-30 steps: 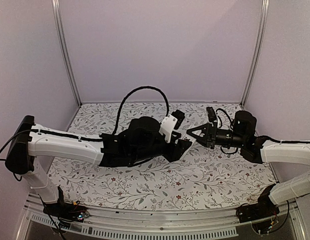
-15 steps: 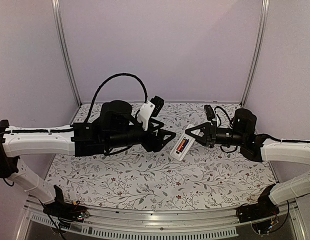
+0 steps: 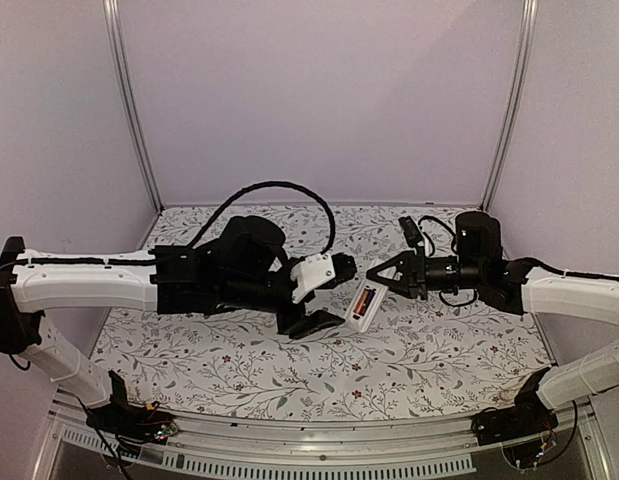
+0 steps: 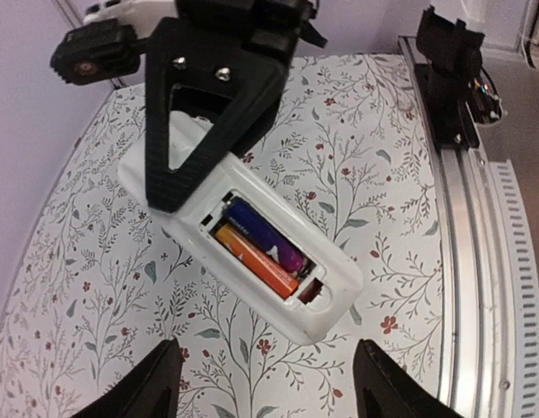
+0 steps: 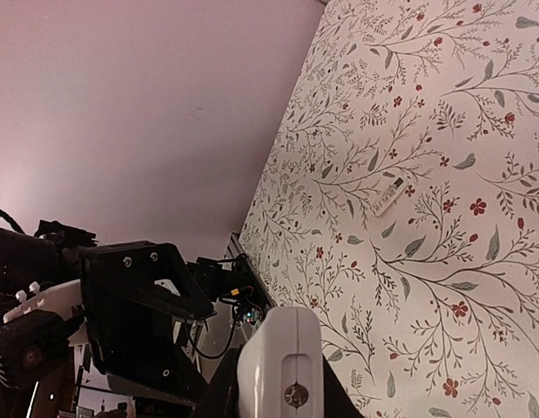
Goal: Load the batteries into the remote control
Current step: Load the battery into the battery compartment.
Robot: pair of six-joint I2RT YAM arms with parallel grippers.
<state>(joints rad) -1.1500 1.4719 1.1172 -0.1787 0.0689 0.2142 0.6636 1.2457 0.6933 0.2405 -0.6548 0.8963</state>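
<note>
The right gripper (image 3: 373, 272) is closed on one end of the remote control (image 3: 363, 302). Its black fingers pinch the white body from both faces and hold it in the air above the flower-patterned table (image 3: 439, 350). From the clamped end the remote slopes down toward the near edge of the table, with its back turned upward.

The battery bay (image 4: 311, 292) in that back stands uncovered. The batteries lie inside it side by side, touching, and run along the remote's length. The dark battery (image 4: 262, 237) shows a bluish-purple sheen. The orange battery (image 4: 250, 259) sits right against it and appears just below it in the left wrist view. A small metal contact shows at the end of the bay nearest the remote's free end.

The left gripper (image 3: 314, 322) hangs just beside the remote's free end, on the remote's left in the top view. Its jaws are spread wide and have hold of nothing. In the left wrist view its two fingertips (image 4: 156, 383) stand at the bottom edge, well apart from each other. The remote lies beyond them rather than between them, and no contact with it can be seen.

A small white piece (image 5: 389, 196) lies flat on the table, well apart from the remote. It shows only in the right wrist view, and its dark markings are too small to read.
</note>
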